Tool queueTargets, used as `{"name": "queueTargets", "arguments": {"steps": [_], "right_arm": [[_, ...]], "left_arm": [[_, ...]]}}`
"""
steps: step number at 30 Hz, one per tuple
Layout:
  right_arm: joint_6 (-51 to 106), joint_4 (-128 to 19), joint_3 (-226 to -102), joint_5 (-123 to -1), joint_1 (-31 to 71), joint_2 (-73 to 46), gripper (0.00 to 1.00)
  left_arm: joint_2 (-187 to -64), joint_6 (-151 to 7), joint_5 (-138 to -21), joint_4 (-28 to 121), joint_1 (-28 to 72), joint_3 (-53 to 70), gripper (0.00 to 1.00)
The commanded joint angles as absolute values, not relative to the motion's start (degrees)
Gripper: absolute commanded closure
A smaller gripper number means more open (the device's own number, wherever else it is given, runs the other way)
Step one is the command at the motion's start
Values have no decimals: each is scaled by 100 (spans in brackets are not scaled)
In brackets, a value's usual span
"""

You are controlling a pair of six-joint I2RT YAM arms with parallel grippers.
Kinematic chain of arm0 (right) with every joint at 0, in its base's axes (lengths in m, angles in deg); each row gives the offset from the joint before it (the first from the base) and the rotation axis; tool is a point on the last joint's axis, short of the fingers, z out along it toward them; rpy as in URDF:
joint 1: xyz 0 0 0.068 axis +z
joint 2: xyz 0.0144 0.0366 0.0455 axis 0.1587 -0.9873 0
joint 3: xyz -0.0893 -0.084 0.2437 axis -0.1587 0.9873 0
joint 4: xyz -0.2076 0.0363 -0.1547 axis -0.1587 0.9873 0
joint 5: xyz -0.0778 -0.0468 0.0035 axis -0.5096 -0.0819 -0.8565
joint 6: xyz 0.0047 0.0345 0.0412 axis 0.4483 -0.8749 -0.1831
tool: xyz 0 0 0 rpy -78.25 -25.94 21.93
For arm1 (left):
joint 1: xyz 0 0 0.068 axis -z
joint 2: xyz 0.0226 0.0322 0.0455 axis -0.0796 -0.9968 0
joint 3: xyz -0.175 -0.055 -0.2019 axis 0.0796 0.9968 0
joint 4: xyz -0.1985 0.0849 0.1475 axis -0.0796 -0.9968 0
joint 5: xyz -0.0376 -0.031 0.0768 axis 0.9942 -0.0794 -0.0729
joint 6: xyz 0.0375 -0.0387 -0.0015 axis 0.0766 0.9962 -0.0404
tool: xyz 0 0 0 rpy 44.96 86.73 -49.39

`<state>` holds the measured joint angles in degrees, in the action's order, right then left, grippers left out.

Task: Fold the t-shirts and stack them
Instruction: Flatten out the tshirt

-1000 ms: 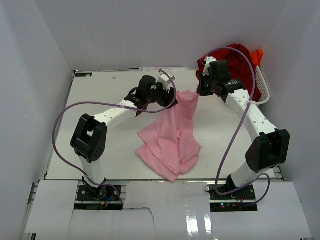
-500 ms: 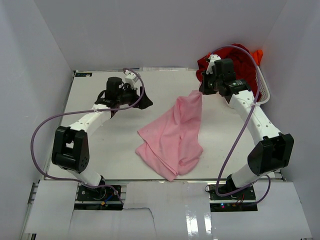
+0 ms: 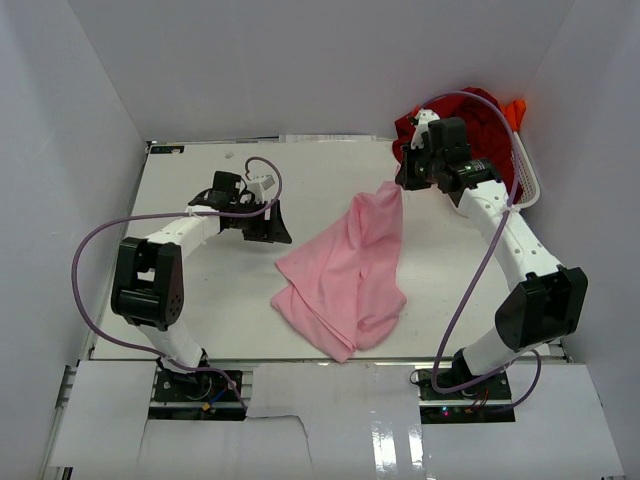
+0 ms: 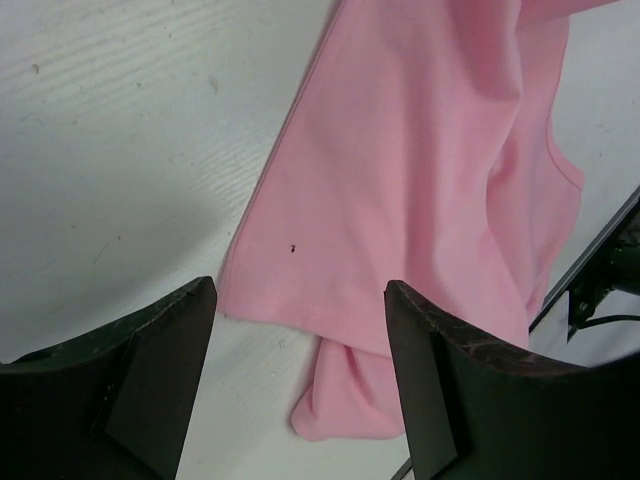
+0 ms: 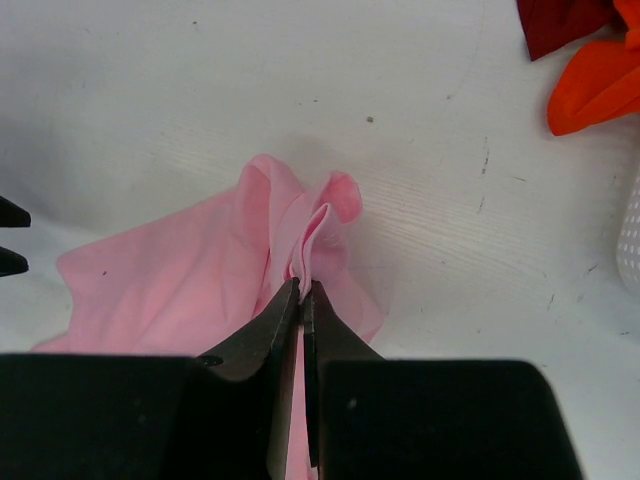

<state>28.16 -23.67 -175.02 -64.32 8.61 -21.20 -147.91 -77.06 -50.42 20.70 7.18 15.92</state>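
Note:
The light pink t-shirt (image 3: pixel 345 275) lies crumpled in the middle of the table; its far end is lifted. My right gripper (image 3: pixel 399 184) is shut on that far end, with a pinched fold of pink cloth (image 5: pixel 318 235) between the jaws of the right gripper (image 5: pixel 302 290). My left gripper (image 3: pixel 277 226) is open and empty, left of the shirt; in its wrist view the left gripper (image 4: pixel 300 330) hovers over the shirt's edge (image 4: pixel 400 200). The dark red shirt (image 3: pixel 470 125) and the bright orange shirt (image 3: pixel 514 110) sit in the basket at the back right; both show in the right wrist view, the red (image 5: pixel 560 22) and the orange (image 5: pixel 595 85).
The white mesh basket (image 3: pixel 526 172) stands at the back right corner. White walls enclose the table (image 3: pixel 200 290) on three sides. Purple cables loop from both arms.
My left gripper has swung left, away from the pink shirt's far end, and come down, open. The right gripper still holds the shirt's far end in place.

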Motion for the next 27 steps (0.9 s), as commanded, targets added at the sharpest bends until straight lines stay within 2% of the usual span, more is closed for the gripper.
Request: {"name": "queueTargets", "arguments": {"steps": [1, 6, 22, 27], "right_arm": [[2794, -2466, -17756, -6308, 853, -1918, 92], [2776, -2466, -17729, -6255, 853, -1874, 92], [2794, -2448, -17694, -6307, 862, -1786, 92], [2794, -2448, -17694, -6290, 862, -1803, 92]], "left_arm": [[-14588, -7946, -5180, 1704, 721, 1657, 21], [-14526, -8034, -5700, 1766, 712, 1895, 21], [-15176, -8104, -5437, 1818, 712, 1904, 23], [-15238, -8104, -5288, 1836, 721, 1913, 27]]}}
